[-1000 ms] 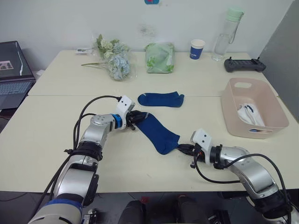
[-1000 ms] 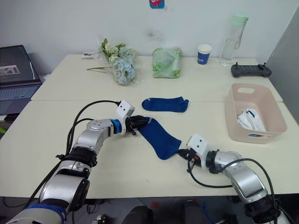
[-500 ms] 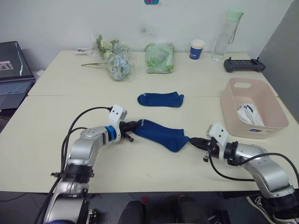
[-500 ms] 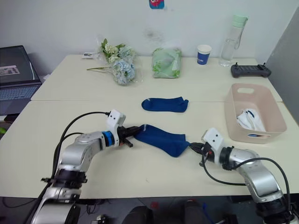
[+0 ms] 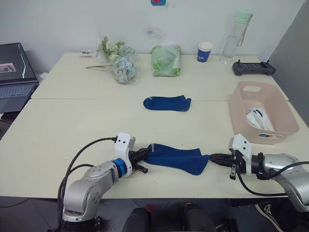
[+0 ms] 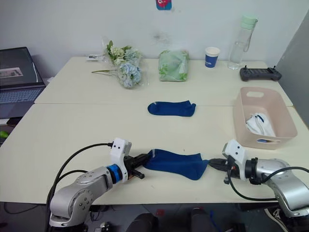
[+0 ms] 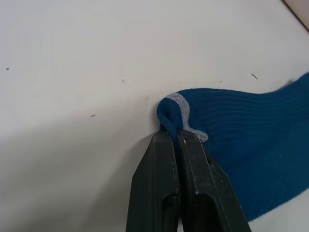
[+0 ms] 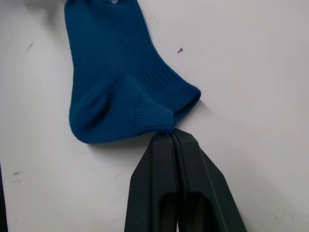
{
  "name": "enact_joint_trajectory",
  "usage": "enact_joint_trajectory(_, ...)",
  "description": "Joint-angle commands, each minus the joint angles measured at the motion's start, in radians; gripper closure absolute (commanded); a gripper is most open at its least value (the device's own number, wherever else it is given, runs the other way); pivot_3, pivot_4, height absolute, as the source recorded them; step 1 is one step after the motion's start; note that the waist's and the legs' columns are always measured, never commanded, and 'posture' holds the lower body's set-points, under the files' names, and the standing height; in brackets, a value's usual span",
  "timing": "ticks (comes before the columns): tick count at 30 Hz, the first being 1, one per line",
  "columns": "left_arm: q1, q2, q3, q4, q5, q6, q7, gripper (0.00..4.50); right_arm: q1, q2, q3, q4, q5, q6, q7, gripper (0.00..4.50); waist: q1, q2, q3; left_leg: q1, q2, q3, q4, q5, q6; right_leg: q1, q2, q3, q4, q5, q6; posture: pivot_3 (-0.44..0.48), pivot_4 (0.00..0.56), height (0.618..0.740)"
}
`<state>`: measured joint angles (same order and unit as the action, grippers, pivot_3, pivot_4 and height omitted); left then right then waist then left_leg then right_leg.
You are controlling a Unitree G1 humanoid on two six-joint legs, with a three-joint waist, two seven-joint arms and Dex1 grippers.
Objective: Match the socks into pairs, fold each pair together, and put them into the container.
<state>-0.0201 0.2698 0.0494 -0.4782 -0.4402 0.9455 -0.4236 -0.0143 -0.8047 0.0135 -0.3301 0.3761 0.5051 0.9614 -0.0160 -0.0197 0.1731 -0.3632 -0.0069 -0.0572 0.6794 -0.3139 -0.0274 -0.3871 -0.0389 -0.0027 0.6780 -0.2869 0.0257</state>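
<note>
My arms: brushed silver metal shells, black joints, looping black cables. Left wrist carries a blue ring. White boxy camera housings. My left gripper (image 5: pixel 143 160) and right gripper (image 5: pixel 213 157): slim black fingers.

A blue sock (image 5: pixel 176 157) lies stretched flat near the table's front edge. Another blue sock (image 5: pixel 167 103) lies mid-table. White socks (image 5: pixel 256 119) sit in the pink container (image 5: pixel 240 116).

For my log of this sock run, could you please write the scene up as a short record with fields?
held sock: blue sock, flat near the table's front edge, stretched between both arms
left gripper: jaws shut on its toe end
right gripper: jaws shut on its cuff end
second sock: blue, lying apart at mid-table
tub: pink, on the right, white socks inside
</note>
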Motion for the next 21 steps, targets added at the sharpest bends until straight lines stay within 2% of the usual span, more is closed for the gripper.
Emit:
enact_joint_trajectory(1,0.022,-0.001,-0.012,-0.003,-0.004,-0.056,-0.003,4.04,0.009,-0.001,-0.028,-0.016,0.03,0.007,0.009,4.09,0.002,0.0,0.0,0.0,0.0,0.0,0.0,0.0,0.0,0.0,0.0,0.0,0.0,0.0,0.0,0.0,0.15,0.74)
enact_joint_trajectory(3,0.036,0.013,0.004,-0.002,-0.034,-0.069,-0.035,3.58,0.032,-0.035,-0.047,-0.012,0.017,-0.006,0.03,3.59,0.005,0.0,0.0,0.0,0.0,0.0,0.0,0.0,0.0,0.0,0.0,0.0,0.0,0.0,0.0,0.0,0.15,0.74)
enact_joint_trajectory(6,0.04,0.07,0.029,0.001,-0.073,-0.074,-0.101,2.68,0.052,-0.065,-0.098,0.02,0.012,-0.028,0.037,2.55,0.009,0.0,0.0,0.0,0.0,0.0,0.0,0.0,0.0,0.0,0.0,0.0,-0.001,0.0,0.0,0.0,0.15,0.74)
enact_joint_trajectory(8,0.003,0.191,0.04,0.043,-0.099,-0.099,-0.242,2.02,0.051,-0.047,-0.171,0.002,0.101,0.053,0.021,1.81,0.008,0.0,0.0,0.0,0.0,0.001,0.0,0.0,0.0,0.0,0.0,0.001,-0.001,0.0,0.0,0.0,0.15,0.74)
enact_joint_trajectory(10,-0.049,0.268,0.052,0.103,-0.12,-0.131,-0.333,1.36,0.048,-0.026,-0.21,-0.029,0.176,0.133,-0.001,1.11,0.008,0.001,0.0,0.0,0.001,0.0,-0.001,0.0,0.0,0.0,0.002,0.0,0.0,0.0,-0.001,0.0,0.15,0.74)
enact_joint_trajectory(14,-0.154,0.326,0.026,0.235,-0.084,-0.229,-0.421,0.08,0.043,0.033,-0.209,-0.092,0.243,0.24,-0.087,1.09,0.012,0.001,0.0,0.0,0.0,-0.001,-0.001,0.0,0.0,0.0,0.002,-0.002,0.0,-0.001,-0.001,0.0,0.15,0.74)
enact_joint_trajectory(17,-0.222,0.349,-0.056,0.342,-0.016,-0.326,-0.501,0.08,0.057,0.076,-0.159,-0.128,0.215,0.263,-0.155,1.09,0.013,0.001,0.0,-0.001,0.0,0.0,-0.001,0.0,0.0,0.0,0.001,-0.002,-0.001,-0.001,-0.001,0.0,0.15,0.74)
enact_joint_trajectory(21,-0.278,0.338,-0.121,0.433,0.031,-0.39,-0.543,0.08,0.082,0.093,-0.141,-0.159,0.211,0.277,-0.193,1.09,0.014,0.001,0.0,-0.001,0.0,0.0,-0.001,0.0,0.0,-0.001,0.001,-0.002,-0.002,-0.001,-0.001,0.0,0.15,0.74)
